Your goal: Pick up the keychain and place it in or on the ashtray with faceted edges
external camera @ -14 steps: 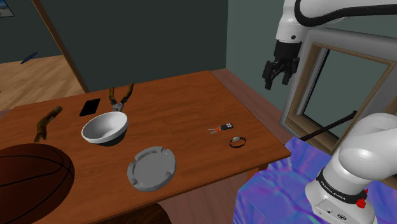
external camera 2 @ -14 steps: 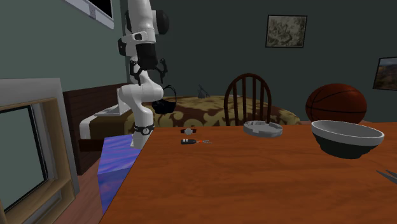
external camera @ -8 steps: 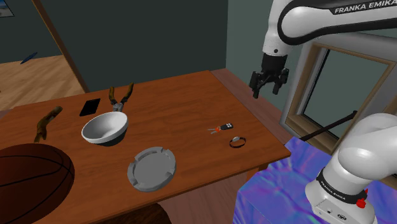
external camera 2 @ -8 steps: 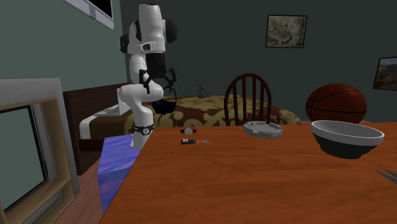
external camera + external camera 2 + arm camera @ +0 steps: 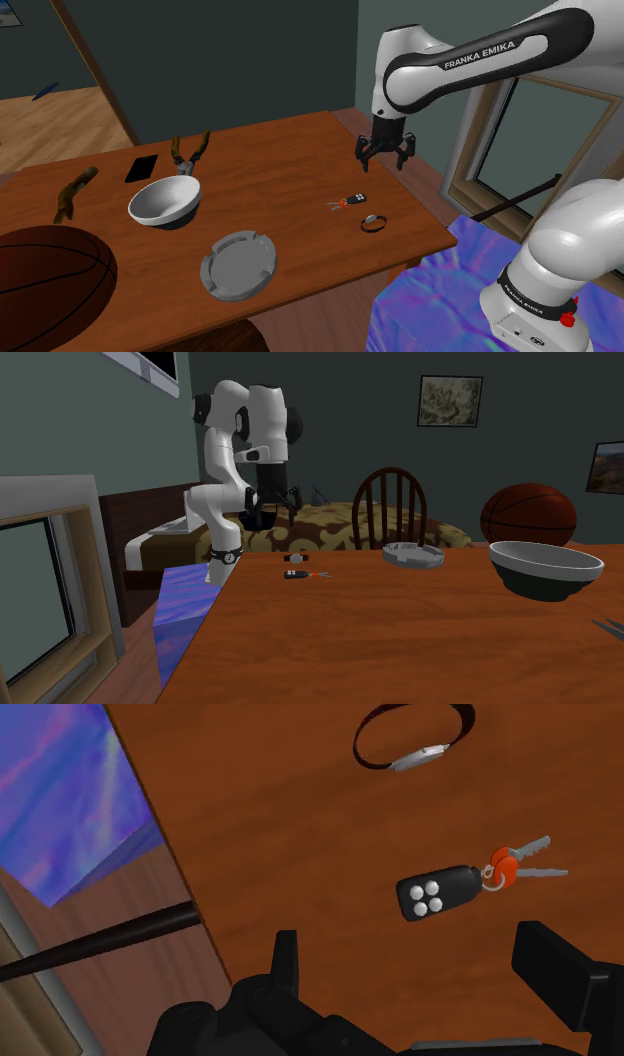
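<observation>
I find the keychain (image 5: 350, 201) lying flat on the brown counter (image 5: 280, 170). It is a black fob with four pale buttons, joined by a ring to a red-headed key and grey blades (image 5: 470, 886). Nothing grips it.

I log the ashtray (image 5: 238, 265) as grey, with a notched, faceted rim. It sits upright and empty, well apart from the keychain, toward the shoulder view's lower left.

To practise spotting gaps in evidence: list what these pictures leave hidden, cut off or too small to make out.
Basketball: cut off by the shoulder view's left and bottom edges.
Pliers: cut off by the second exterior view's right edge.
Bracelet: wrist view's edge cuts its loop.
Keychain: too small in the second exterior view to count its keys.
</observation>
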